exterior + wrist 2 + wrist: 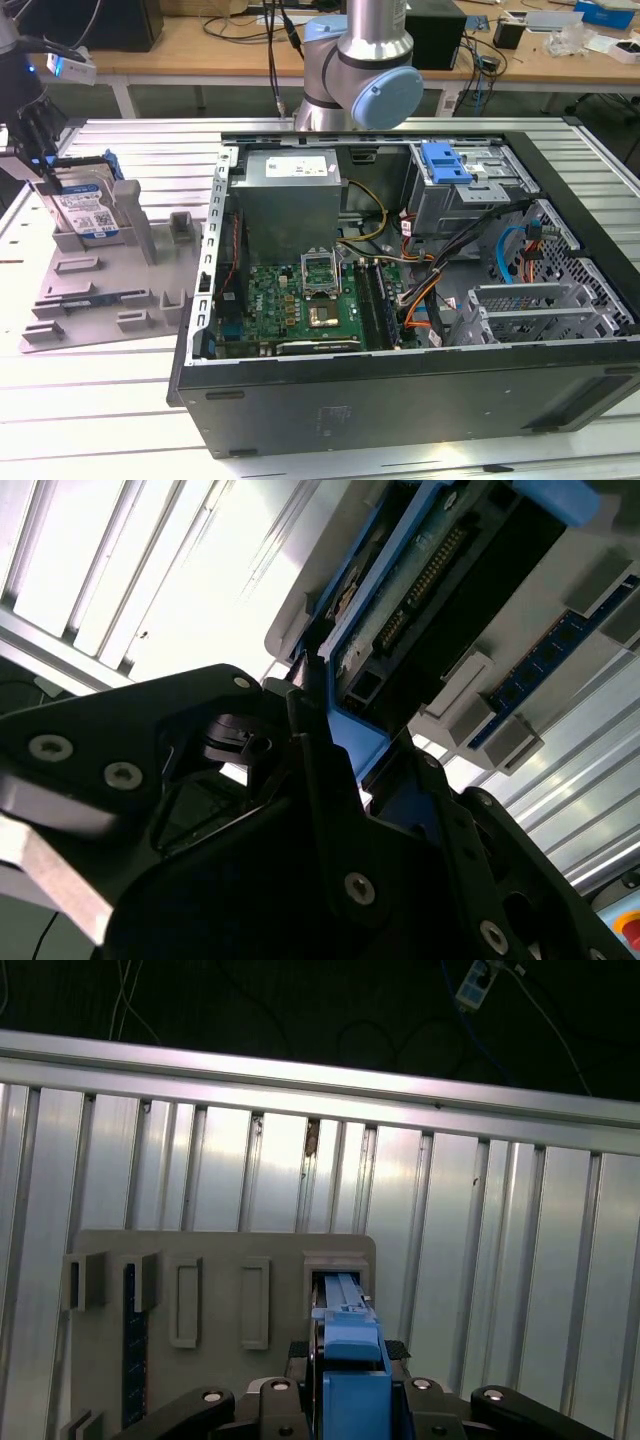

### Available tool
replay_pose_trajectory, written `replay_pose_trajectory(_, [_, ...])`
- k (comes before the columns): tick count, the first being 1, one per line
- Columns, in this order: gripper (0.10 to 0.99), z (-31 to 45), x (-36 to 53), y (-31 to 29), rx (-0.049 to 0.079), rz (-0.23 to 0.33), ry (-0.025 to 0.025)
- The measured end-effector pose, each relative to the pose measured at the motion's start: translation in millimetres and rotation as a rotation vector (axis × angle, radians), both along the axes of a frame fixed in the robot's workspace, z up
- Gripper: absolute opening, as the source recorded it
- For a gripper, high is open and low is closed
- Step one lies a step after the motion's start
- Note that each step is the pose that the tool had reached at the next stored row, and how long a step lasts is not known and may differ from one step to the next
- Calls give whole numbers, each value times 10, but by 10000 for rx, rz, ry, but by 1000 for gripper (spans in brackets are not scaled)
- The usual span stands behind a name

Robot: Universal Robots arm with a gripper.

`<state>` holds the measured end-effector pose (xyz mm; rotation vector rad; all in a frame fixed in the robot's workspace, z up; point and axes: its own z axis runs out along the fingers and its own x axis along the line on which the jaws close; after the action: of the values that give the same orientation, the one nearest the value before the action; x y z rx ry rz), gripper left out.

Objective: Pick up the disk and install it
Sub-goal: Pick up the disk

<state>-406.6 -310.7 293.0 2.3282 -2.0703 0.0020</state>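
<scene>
Clamps hand (47, 172) narrowly on the disk (88, 212), upright in grey holder (130, 298). Probably stiff, dense, shock-sensitive; best held by carrier edges.

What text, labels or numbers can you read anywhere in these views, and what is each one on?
No text can be read well enough to quote.
Blue-and-white label on the disk: print too small to read.
Pale sticker on top of the power supply: print too small to read.
Markings on the motherboard: too small to read.
In both wrist views: no print can be made out.
</scene>
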Motion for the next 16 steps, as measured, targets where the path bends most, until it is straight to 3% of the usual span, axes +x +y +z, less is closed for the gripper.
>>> replay_pose_trajectory(5, [369,3,1,0,3,0,-7])
replay_pose_trajectory(16, [369,89,0,0,-7,1,-1])
